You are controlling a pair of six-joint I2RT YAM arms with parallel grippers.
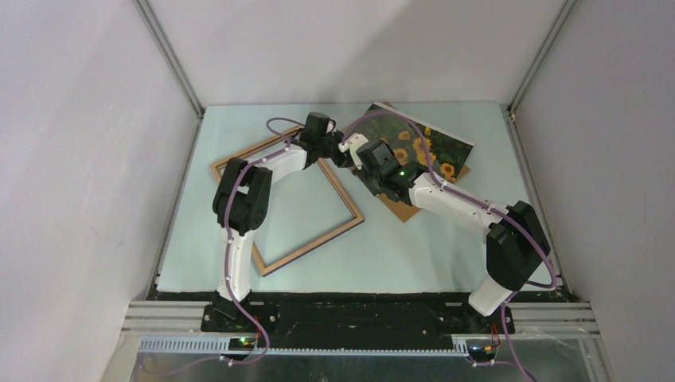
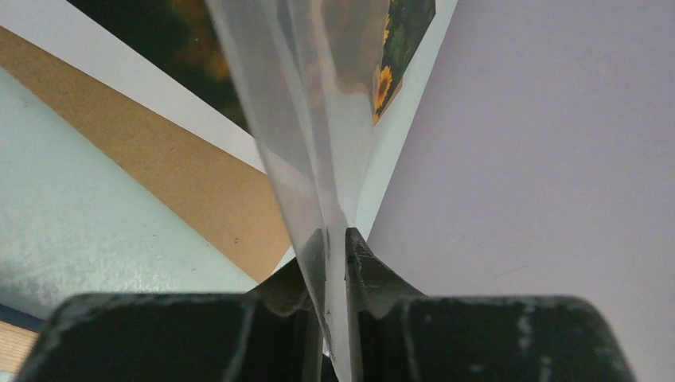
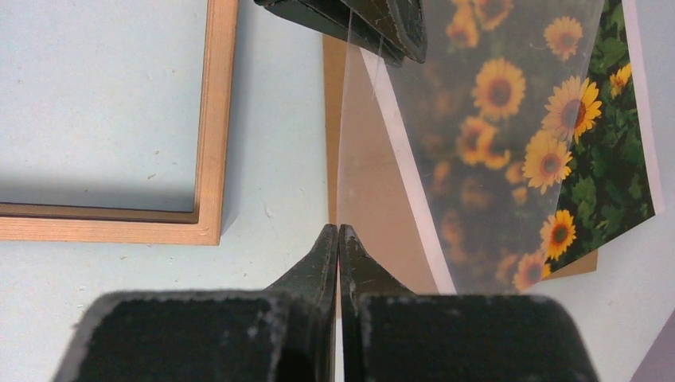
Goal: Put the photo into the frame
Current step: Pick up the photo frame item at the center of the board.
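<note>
Both tools are pinched onto one clear sheet (image 3: 477, 159), not the photo. The right tool (image 3: 339, 232) is fully closed, with the sheet's edge running straight into its tips. The left tool (image 2: 336, 239) is closed down to a sliver, and the sheet sits between its fingers (image 2: 362, 263). The sheet hangs stretched between them, above the bench (image 3: 95, 79).

We read the step as getting this sheet out of the way or over to the frame (image 3: 211, 119), with the photo untouched so far. To do it well:
- move both arms together, so the sheet neither buckles nor gets pulled out of one grip
- keep the sheet off the print so it does not drag it
- grip only the edge, which is thin and slippery

The photo (image 3: 605, 183) lies flat, picture side up, on the brown backing board (image 2: 183, 175) at the far right of the bench. In the right wrist view it is above and to the right of the right tool's tips, partly seen through the sheet. Neither tool touches it.

The frame lies on the bench to the left with its light wood face up, apart from the board. Its near corner is just left of the right tool.
</note>
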